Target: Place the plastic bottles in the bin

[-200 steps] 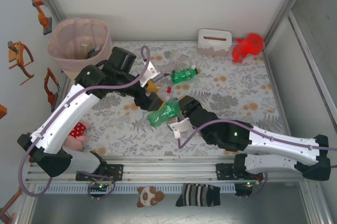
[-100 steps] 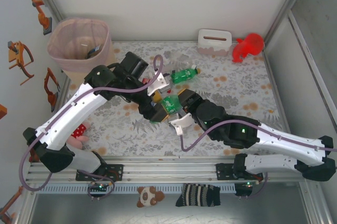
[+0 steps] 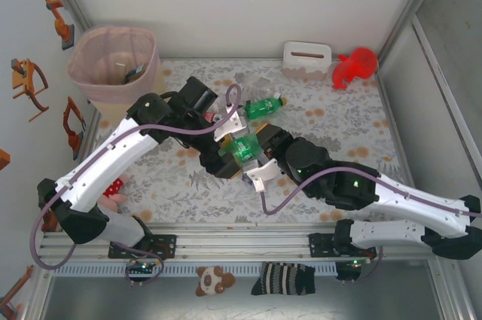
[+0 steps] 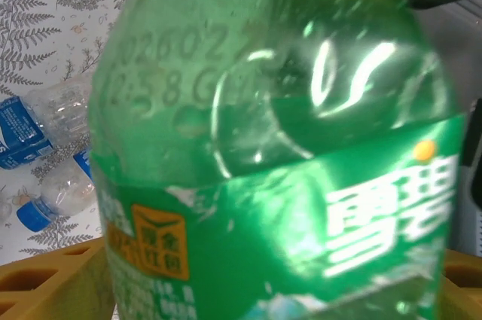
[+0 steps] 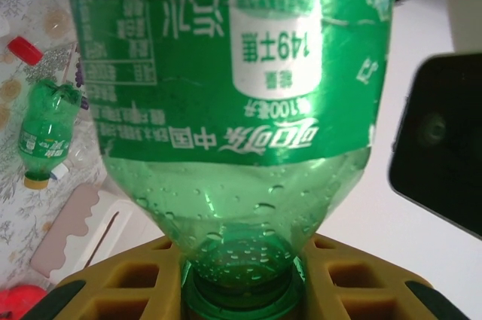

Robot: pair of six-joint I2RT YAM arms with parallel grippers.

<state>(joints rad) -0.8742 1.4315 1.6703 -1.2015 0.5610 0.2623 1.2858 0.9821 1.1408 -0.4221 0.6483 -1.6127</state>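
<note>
The flowered table (image 3: 339,132) carries the bin (image 3: 81,71) at its far left corner. From above, 1 green bottle (image 3: 242,147) is held mid-table between the left gripper (image 3: 224,160) and right gripper (image 3: 261,139). Left wrist: yellow fingers (image 4: 45,286) flank the bottle's body; whether they press it, I cannot tell. Right wrist: the fingers (image 5: 113,290) pinch its neck.

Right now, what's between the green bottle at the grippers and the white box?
A second green bottle lies on its side between the held green bottle and the white box, top view.
</note>
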